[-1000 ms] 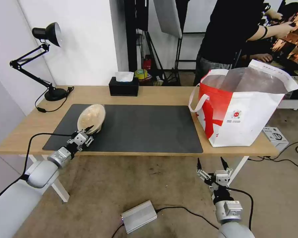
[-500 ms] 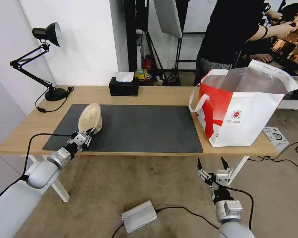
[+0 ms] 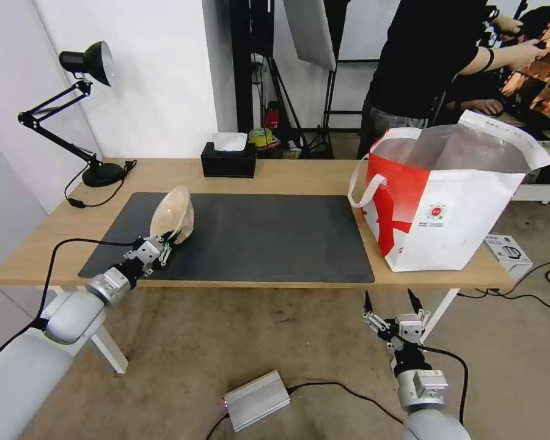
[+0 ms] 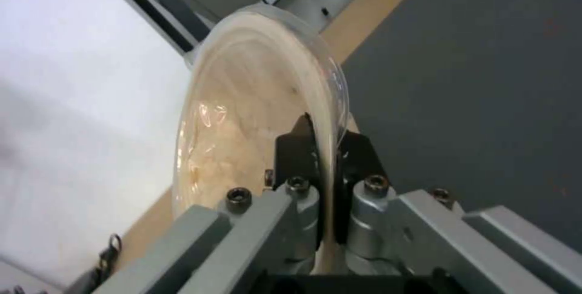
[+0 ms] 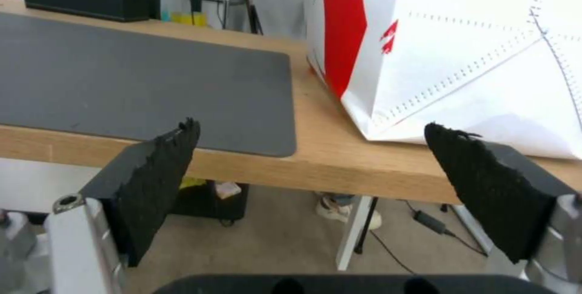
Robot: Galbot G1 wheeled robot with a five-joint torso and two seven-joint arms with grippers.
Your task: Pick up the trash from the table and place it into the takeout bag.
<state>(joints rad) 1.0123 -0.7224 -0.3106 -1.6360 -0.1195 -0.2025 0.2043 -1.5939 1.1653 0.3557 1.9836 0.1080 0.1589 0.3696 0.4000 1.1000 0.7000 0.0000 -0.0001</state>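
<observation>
Left claw [image 3: 165, 239] pinches the rim of the tan pulp bowl [image 3: 173, 215], tipped on edge just above the counter [image 3: 299, 174] mat: prob. light, thin, crushable, so rim grip w/ gentle squeeze; right claw [image 3: 392, 301] wide, idle below counter edge.

The bag [image 3: 446, 201] hides its own contents behind its tall front wall, and its right side runs off the upper right edge of the right wrist view; the bowl [image 4: 254, 117] is tipped on edge in the left wrist view, its lower rim covered by the left gripper [image 4: 324, 148], and what lies inside it is too blurred to tell; the table [image 3: 287, 177] hides its far legs; the lamp [image 3: 85, 61] cable ends too small to follow at the left; the bag's round logo [image 3: 436, 212] cannot be read.
</observation>
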